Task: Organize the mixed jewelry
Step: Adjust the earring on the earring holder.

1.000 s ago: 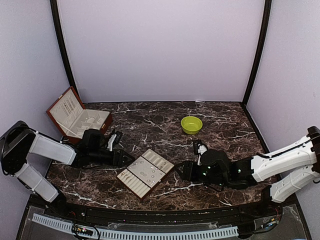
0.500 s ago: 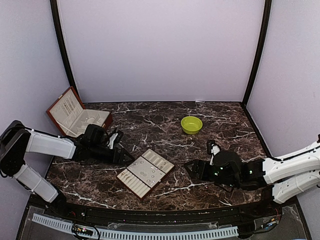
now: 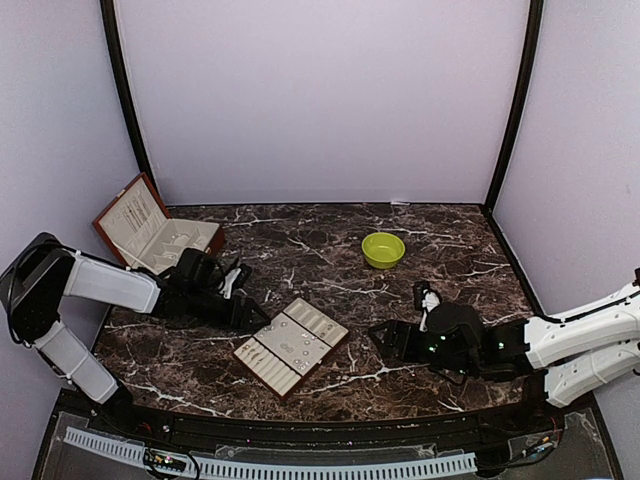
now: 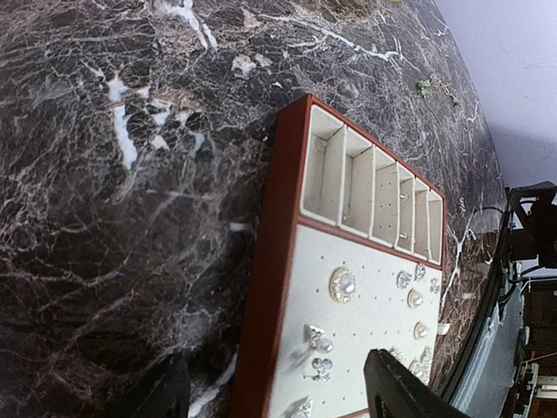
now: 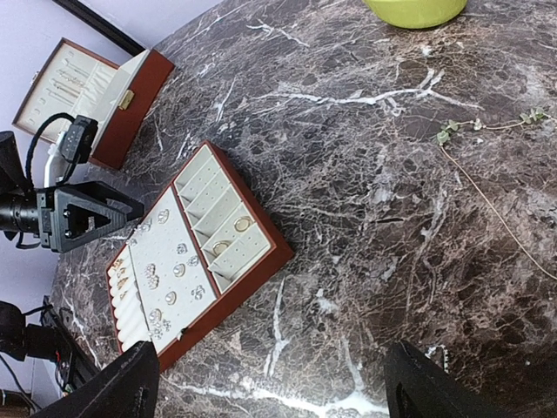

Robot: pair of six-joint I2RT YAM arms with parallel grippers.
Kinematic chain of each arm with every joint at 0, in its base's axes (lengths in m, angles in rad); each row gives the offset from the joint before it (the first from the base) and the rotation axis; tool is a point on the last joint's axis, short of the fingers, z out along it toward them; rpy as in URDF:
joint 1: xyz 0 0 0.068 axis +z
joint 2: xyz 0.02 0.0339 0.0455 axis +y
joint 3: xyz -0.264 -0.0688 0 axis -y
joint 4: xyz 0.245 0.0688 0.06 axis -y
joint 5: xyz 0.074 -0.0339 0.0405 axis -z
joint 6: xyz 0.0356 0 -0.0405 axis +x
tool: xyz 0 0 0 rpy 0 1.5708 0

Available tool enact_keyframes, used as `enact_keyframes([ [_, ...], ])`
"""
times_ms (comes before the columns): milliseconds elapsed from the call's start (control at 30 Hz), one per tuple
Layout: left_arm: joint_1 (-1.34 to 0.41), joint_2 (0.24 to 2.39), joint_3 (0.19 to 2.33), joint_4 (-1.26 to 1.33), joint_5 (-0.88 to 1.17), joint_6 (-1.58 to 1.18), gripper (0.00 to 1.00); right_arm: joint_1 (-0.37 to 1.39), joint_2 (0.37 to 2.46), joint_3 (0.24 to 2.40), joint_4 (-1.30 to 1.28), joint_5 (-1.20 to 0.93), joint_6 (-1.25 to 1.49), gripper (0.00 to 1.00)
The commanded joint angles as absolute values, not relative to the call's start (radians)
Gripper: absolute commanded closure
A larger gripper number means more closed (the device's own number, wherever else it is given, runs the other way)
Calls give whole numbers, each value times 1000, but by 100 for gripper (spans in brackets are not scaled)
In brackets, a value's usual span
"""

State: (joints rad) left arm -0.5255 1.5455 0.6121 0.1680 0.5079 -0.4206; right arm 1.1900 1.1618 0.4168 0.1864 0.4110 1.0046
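Marble, dark with white veins, forms the tabletop (image 3: 310, 250). Near its front middle a cream compartment tray (image 3: 291, 346) in a reddish-brown frame lies at an angle between the two arms. Most of the mixed jewelry (image 4: 342, 285) sits on this tray: pale studs and small sparkling pieces are spread over the dotted flat pad. The right wrist view also shows two rings in the divided slots beside it.

One thin chain (image 5: 448, 135) with a small greenish cluster at its end lies loose on the bare tabletop, well apart from the tray and nearer the lime-green bowl (image 3: 383, 249). An open reddish-brown box (image 3: 150, 235) with a cream lining stands at the far left.

The left hand (image 3: 255, 312) lies low just beside the tray's left corner. Its fingers (image 4: 392, 392) are spread wide and hold nothing. The right hand (image 3: 385, 340) hovers above the tabletop to the right of the tray, clear of it. Its fingers (image 5: 130, 383) are likewise wide apart and empty.
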Motion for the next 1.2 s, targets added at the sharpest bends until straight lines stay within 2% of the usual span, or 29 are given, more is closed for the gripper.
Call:
enact_keyframes([
  [0, -522, 1557, 632, 168, 502, -400, 29, 1184, 1180, 417, 230, 402, 1006, 10],
  [200, -521, 1580, 631, 170, 508, -393, 37, 1184, 1189, 419, 236, 396, 1008, 10],
  [667, -522, 1579, 606, 165, 510, -377, 46, 1184, 1204, 419, 244, 391, 1012, 11],
  [1167, -522, 1543, 575, 164, 512, -364, 47, 1184, 1203, 403, 257, 391, 1019, 11],
])
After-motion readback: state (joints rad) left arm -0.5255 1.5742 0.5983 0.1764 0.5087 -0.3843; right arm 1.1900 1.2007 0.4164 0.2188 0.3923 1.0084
